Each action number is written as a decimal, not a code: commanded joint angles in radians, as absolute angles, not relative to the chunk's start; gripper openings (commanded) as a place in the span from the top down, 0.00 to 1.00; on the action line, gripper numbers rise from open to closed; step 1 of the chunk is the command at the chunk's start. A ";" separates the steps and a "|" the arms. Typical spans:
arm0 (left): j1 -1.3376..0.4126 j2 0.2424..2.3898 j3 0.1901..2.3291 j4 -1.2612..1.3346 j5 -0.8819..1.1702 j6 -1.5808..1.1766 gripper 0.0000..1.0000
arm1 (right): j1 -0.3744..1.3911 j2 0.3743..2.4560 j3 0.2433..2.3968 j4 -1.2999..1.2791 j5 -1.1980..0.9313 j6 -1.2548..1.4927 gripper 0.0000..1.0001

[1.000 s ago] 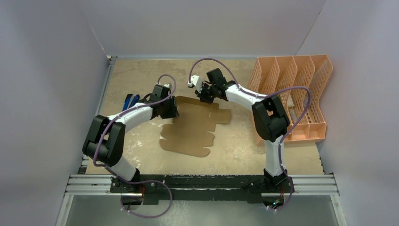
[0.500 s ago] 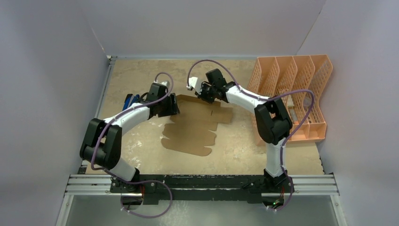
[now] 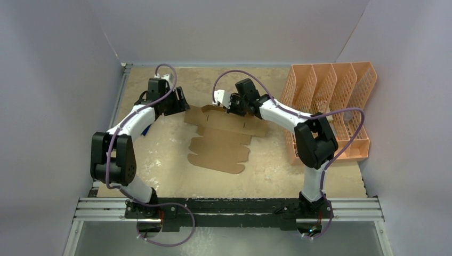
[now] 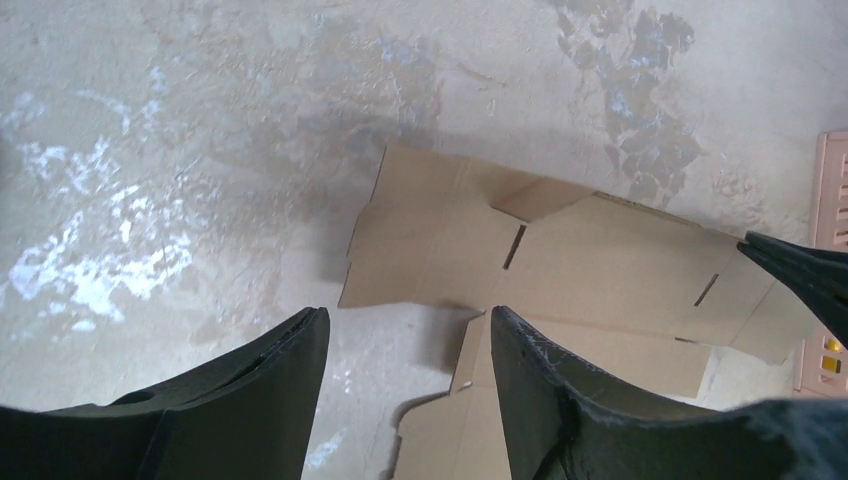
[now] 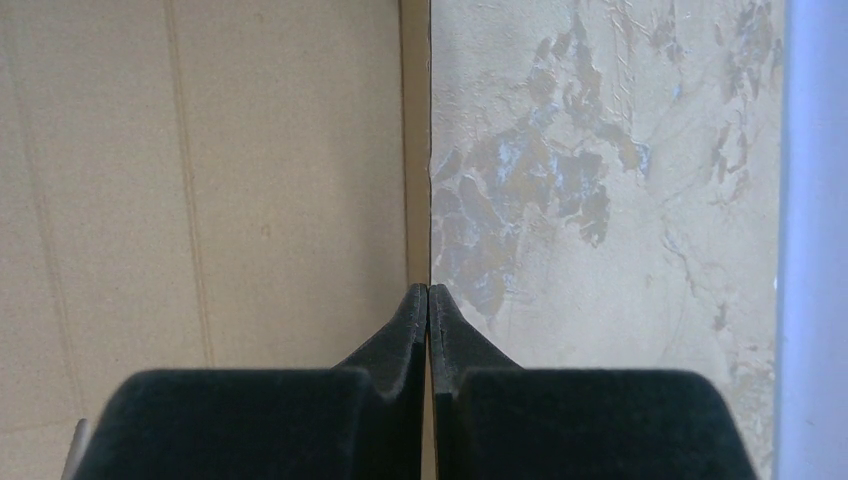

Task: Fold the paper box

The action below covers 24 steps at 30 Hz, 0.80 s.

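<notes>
since a second ago the left gripper [image 3: 180, 104] has let go of the left edge of the paper box [image 3: 221, 141] and drawn back toward the far left of the table [image 3: 160, 160]. it now stands just off the sheet's far-left corner, not touching it. its jaws, narrower before, now stand well apart with nothing between them. in the left wrist view the left gripper [image 4: 407, 318] looks down through that gap at bare table and the cardboard [image 4: 600, 270] beyond. the sheet itself has slid a little to the right, and its near end has come slightly farther from the arm bases. the right gripper [image 3: 235, 106] stays at the sheet's far edge, only a touch farther right than before. its jaws are pressed together tip to tip, and in the right wrist view the right gripper [image 5: 429, 292] is closed on the cardboard's edge [image 5: 415, 150], a thin strip that runs straight into the seam between the tips, with the flat sheet on one side and table on the other. the paper box lies unfolded near the middle of the table, between the two arms. its long axis runs from far to near and leans slightly left toward the near end. the wider slotted part points to the back wall and the narrower end with rounded tabs points to the arm bases. the peach file organizer [image 3: 330, 106] stands well apart on the right.
</notes>
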<state>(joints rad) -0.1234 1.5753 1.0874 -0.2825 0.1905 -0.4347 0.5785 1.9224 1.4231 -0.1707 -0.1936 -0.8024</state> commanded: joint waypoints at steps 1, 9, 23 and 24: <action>-0.102 1.655 1.155 -0.229 0.287 -0.393 0.39 | 0.592 1.855 1.406 -0.125 -0.154 -0.862 1.00; -0.083 1.792 1.263 -0.257 0.360 -0.343 0.40 | 0.604 1.814 1.380 -0.097 -0.129 -0.919 1.00; -0.083 1.904 1.356 -0.314 0.509 -0.249 0.58 | 0.613 1.787 1.354 -0.070 -0.092 -0.999 1.00; -0.083 1.901 1.352 -0.311 0.514 -0.244 0.60 | 0.614 1.784 1.347 -0.060 -0.086 -1.006 1.00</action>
<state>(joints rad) -0.0898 1.9041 1.3312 -0.3233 0.4465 -0.2943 0.6044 1.8553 1.3640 -0.1143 -0.1158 -0.9604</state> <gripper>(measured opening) 0.439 0.006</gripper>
